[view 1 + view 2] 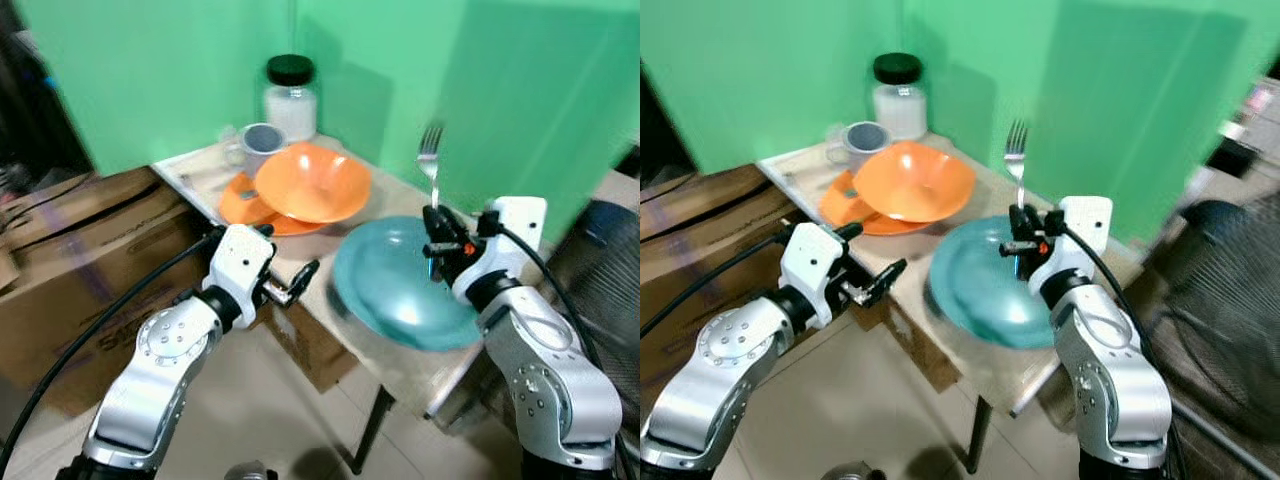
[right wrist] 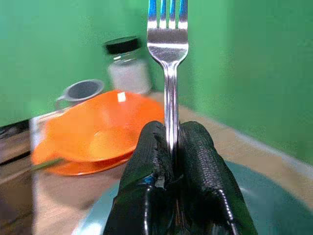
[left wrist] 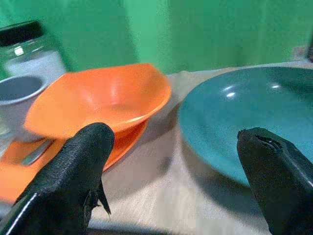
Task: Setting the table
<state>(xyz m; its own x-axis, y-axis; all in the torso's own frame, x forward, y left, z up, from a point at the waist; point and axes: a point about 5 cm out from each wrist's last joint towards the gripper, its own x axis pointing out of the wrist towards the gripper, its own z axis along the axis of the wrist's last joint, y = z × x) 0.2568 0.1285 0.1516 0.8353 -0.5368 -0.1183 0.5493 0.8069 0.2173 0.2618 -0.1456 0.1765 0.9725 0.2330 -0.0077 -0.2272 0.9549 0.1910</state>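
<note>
While my right gripper clamps a fork upright above the teal plate, my left gripper hangs with its fingers spread at the table's near edge. Beyond sit an orange bowl on an orange plate, a grey mug and a black-lidded jar.

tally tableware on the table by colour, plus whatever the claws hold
Orange: 2, bowl stacked on plate
Teal: 1, plate
Grey: 1, mug
Clear with black lid: 1, jar
Silver: 2, utensil on the orange plate and fork, upright, pinched in the right claw above the teal plate
Left claw: open, holding nothing
Total: 7
</note>
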